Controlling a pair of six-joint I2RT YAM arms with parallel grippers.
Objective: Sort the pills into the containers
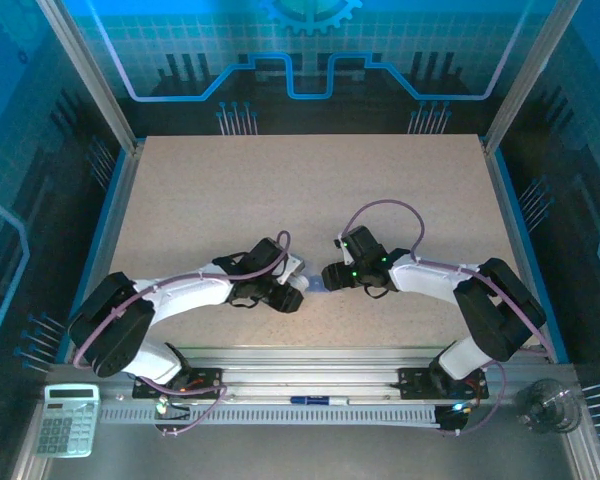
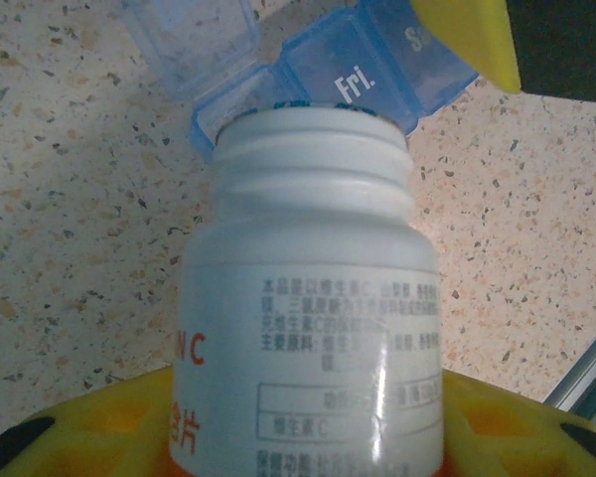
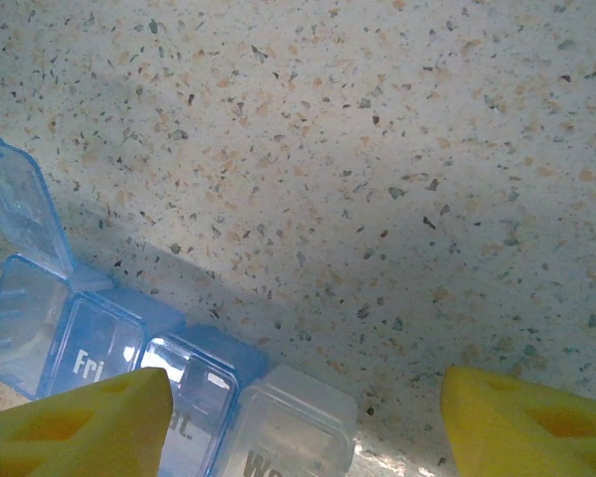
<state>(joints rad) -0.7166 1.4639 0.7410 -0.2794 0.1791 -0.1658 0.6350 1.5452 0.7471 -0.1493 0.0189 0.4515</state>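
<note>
Step in hand: by my judgement, tipping pills from the bottle (image 2: 308,248) into the pill box (image 2: 348,75).
Left gripper (image 2: 298,427): clenched round the bottle's body. The cap is off and the neck is tilted toward the pill box.
Right gripper (image 3: 303,417): released, fingers wide apart. One finger lies over the pill box's "Sat" end and the other is well off the box, above bare counter (image 3: 377,149). I cannot tell whether it presses on the box.
Pill box: flat on the counter. The compartment beside "Fri." is open with its lid (image 2: 189,40) raised, and the bottle mouth is just at that opening.
Doing it well: hold the mouth over the open compartment of the pill box and off the shut "Fri." lid. Tip slowly so pills drop singly. The box looks light, so it likely needs steadying from its far end.
Risk: a quick tilt could spill pills past the pill box onto the counter.
Pill box writing: "Fri." in white; "Sa", then cut off; "We" on a clear compartment.
Bottle writing: fine grey Chinese print, mostly too small to read, and an orange "C" at the label's edge.
</note>
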